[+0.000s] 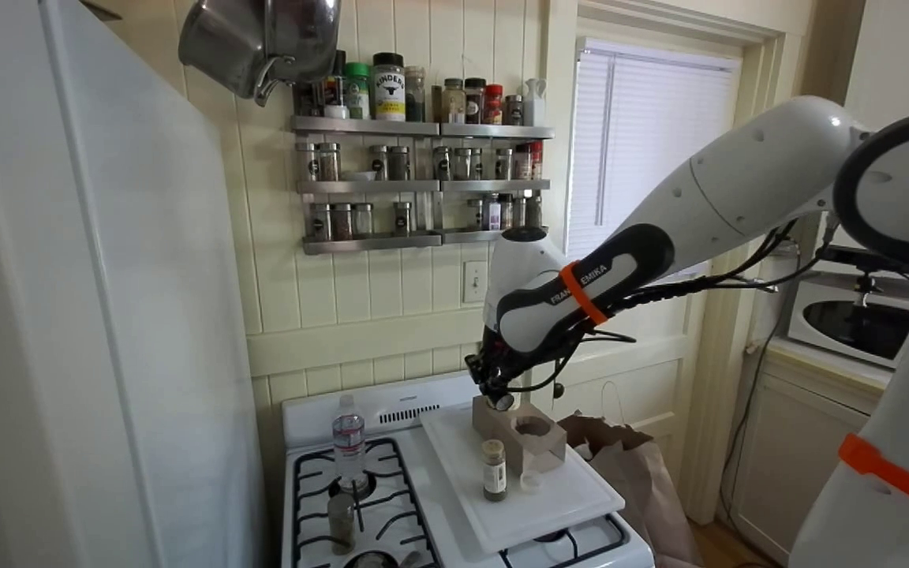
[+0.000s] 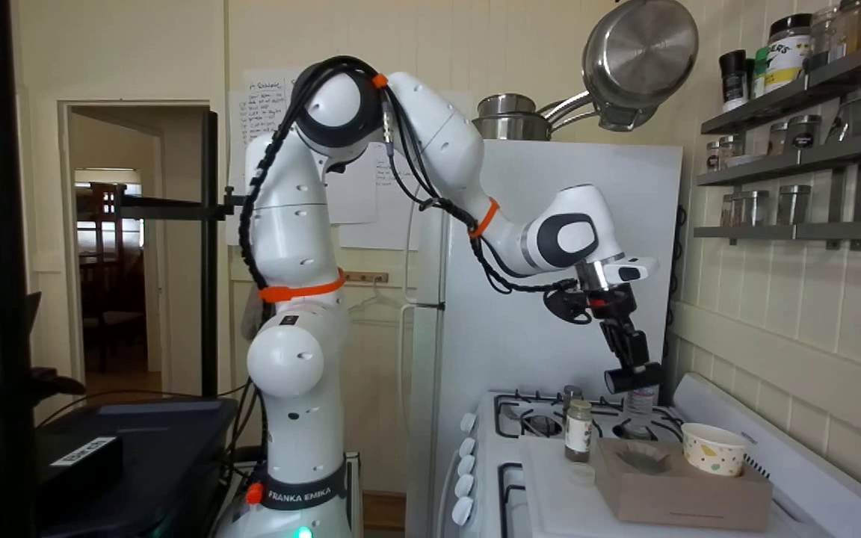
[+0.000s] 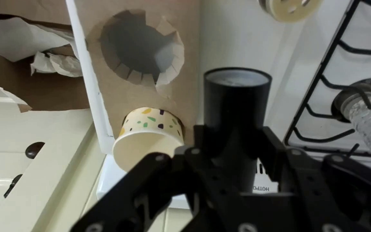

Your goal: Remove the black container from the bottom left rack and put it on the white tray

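The black container is a dark cylinder with a grey end face. My gripper has its fingers on both sides of it and is shut on it. In an exterior view the gripper holds the container lying nearly sideways in the air above the stove. In an exterior view only its round grey end shows clearly. The white tray lies on the stove below; it also shows in the wrist view. The steel wall rack with jars is well above and away from the gripper.
A cardboard box with a round hole stands on the tray, a spotted paper cup in it. A labelled jar stands in front. A bottle and another jar stand on the burners. Pans hang above.
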Available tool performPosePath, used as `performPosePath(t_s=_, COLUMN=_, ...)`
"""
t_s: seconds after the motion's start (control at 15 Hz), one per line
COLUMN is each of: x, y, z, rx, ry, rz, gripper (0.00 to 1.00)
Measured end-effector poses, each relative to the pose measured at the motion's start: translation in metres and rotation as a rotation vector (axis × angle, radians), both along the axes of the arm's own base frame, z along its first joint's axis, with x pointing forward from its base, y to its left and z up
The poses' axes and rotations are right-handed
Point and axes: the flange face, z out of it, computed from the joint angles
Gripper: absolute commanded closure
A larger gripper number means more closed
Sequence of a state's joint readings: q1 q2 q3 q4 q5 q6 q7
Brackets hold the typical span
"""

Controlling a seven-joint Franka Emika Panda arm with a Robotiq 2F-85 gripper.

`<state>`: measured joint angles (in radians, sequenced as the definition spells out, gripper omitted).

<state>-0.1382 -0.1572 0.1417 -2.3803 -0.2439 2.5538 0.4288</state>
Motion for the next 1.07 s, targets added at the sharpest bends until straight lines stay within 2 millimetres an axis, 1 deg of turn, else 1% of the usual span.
performPosePath(t_s=0.2, x=0.018, y=-0.004, z=-0.025, rx=0.021, ry=-0.047, rz=-0.037, gripper=0.81)
performPosePath(t_s=0.4, x=0.030, y=-0.012, z=-0.048, rx=0.018, ry=-0.012, rz=-0.051, gripper=0.81)
performPosePath(t_s=0.53, x=0.037, y=-0.018, z=-0.060, rx=0.019, ry=0.014, rz=-0.062, gripper=0.81)
performPosePath(t_s=0.67, x=0.043, y=-0.019, z=-0.068, rx=0.027, ry=0.029, rz=-0.070, gripper=0.81)
performPosePath(t_s=0.8, x=0.048, y=-0.014, z=-0.074, rx=0.028, ry=0.046, rz=-0.064, gripper=0.81)
performPosePath(t_s=1.07, x=0.052, y=0.006, z=-0.083, rx=0.024, ry=0.110, rz=-0.038, gripper=0.81)
